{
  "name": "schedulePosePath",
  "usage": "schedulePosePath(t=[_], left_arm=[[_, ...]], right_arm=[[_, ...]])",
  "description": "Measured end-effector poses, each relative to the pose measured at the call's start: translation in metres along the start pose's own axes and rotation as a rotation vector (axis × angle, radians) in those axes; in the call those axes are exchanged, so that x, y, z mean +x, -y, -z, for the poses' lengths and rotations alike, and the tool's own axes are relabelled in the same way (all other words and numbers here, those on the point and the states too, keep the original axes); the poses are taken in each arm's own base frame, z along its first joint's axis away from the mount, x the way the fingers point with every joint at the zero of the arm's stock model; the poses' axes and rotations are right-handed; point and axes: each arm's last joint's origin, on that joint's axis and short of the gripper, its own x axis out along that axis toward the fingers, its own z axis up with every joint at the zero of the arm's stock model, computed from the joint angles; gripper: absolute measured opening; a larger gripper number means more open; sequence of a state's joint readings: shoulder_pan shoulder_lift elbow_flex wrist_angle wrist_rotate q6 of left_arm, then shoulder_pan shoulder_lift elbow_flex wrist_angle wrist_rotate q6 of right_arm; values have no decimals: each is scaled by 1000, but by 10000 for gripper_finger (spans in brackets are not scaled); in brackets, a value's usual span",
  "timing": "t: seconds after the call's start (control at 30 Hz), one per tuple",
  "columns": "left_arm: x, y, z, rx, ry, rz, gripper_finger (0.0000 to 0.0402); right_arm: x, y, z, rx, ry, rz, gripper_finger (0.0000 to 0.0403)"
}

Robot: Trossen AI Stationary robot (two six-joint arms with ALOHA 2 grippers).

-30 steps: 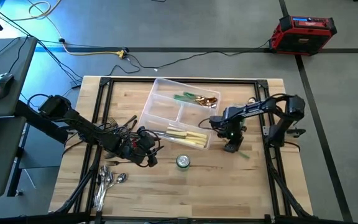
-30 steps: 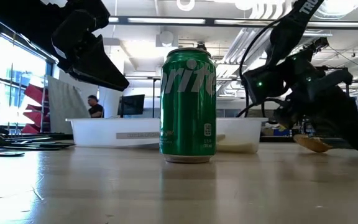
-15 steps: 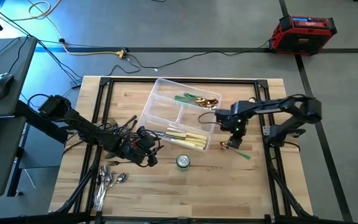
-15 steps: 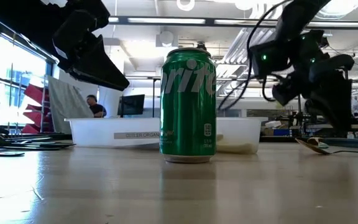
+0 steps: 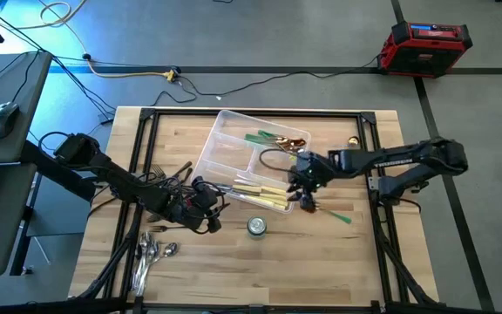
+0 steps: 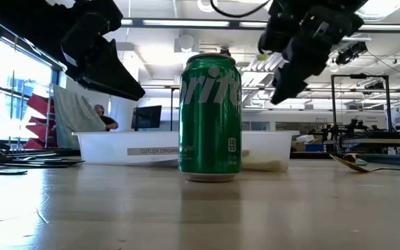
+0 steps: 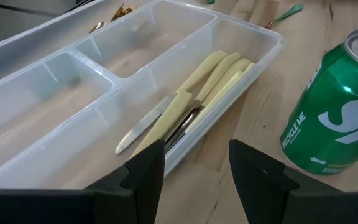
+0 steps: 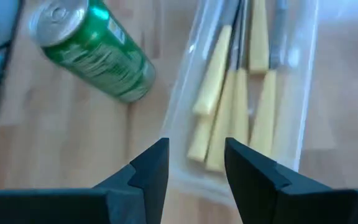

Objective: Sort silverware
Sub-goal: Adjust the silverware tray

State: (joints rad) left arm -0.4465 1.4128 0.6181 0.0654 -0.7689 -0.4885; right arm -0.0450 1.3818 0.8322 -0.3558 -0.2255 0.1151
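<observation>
we start with the silverware: cream-handled knives (image 7: 213, 81) lie side by side in the long near compartment of the clear tray (image 5: 220, 131), green-handled pieces with gold ends (image 5: 273, 138) sit in the far compartment, dark forks (image 5: 166, 174) are heaped on the tabletop (image 5: 234, 262) by the left arm, and shiny spoons (image 5: 151, 253) lie near the front-left edge. one green-handled piece (image 5: 340, 215) rests alone on the tabletop just right of the tray, its gold bowl showing low in the level view.

we judge these pieces light, stiff and slippery, lying nearly flat, so a pinch across the middle of the handle looks safest; the smooth metal ends would likely slide out.

the right gripper (image 5: 308, 194) hangs over the tray's right end, above the knives, fingers (image 8: 148, 171) released and holding nothing. the left gripper (image 5: 200, 209) hangs above the table beside the fork heap, pointing at the tray, its fingers (image 7: 145, 174) also spread and empty.

a green soda can (image 5: 256, 227) stands upright in front of the tray, apart from it. beyond the tabletop, a person (image 6: 103, 117) sits in the room.
</observation>
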Motion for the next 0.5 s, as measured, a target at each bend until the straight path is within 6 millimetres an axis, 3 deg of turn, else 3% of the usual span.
schedulePosePath(t=[0.2,0.5], left_arm=[[0,0,0,0,0,0,158],[0,-1,0,3,3,-10,158]], right_arm=[[27,7,6,-6,-51,264,140],[42,31,12,-15,-125,378,140]])
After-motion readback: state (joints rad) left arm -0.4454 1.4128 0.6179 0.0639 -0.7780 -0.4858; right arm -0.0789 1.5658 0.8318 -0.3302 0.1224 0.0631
